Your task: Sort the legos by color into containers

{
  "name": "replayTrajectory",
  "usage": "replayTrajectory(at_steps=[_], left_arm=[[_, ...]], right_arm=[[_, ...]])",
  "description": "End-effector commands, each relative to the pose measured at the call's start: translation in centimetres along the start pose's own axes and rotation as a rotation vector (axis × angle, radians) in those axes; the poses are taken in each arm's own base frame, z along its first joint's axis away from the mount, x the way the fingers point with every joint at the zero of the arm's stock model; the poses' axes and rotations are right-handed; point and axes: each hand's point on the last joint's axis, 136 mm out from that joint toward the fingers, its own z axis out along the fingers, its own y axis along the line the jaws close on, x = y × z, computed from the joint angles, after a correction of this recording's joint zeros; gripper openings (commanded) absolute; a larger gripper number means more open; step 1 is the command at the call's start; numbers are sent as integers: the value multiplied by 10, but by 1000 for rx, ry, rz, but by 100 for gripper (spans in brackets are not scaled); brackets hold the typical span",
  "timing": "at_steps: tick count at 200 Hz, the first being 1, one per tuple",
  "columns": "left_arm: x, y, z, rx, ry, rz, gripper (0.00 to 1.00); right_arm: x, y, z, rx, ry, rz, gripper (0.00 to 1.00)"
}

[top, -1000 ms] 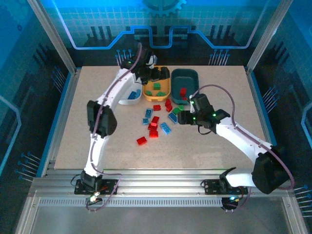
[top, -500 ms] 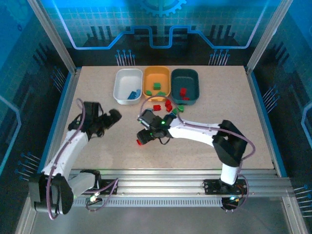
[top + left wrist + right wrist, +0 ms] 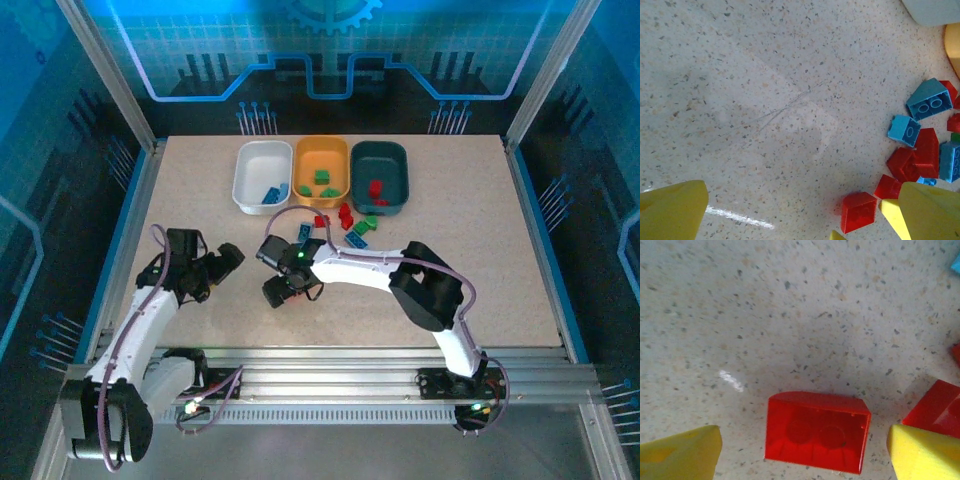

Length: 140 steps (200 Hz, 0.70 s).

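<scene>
Right wrist view: your right gripper straddles an upturned red lego on the counter, jaws wide, not touching; your left gripper hangs open too.

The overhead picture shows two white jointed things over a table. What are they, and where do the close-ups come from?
They are two robot arms, each ending in a two-finger gripper. The overhead camera sees a table with a white tray, an orange-yellow tray and a dark teal tray, and loose toy bricks nearby. Each close-up comes from a wrist camera; the yellow shapes are fingers. The right gripper is open around a red brick; the left gripper is open, holding nothing.
</scene>
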Motion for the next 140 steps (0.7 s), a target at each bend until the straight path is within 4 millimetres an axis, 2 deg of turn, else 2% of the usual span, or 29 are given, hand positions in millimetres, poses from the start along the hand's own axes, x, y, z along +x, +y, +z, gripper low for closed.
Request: replayTrajectory(at_steps=[1, 30, 61, 98, 118, 140], left_arm=[[-4, -9, 2, 39, 9, -5, 99], [-5, -10, 4, 42, 16, -7, 99], [-6, -13, 4, 49, 12, -11, 99], [-9, -23, 2, 88, 18, -31, 99], [-3, -29, 7, 131, 54, -68, 99], [7, -34, 14, 168, 101, -93, 99]], right_arm=[[3, -6, 7, 49, 40, 18, 85], [5, -12, 14, 60, 57, 32, 69], [-1, -13, 3, 60, 19, 21, 49], [-23, -15, -33, 46, -86, 2, 47], [-45, -37, -63, 52, -157, 39, 47], [-73, -89, -98, 69, -259, 128, 47]])
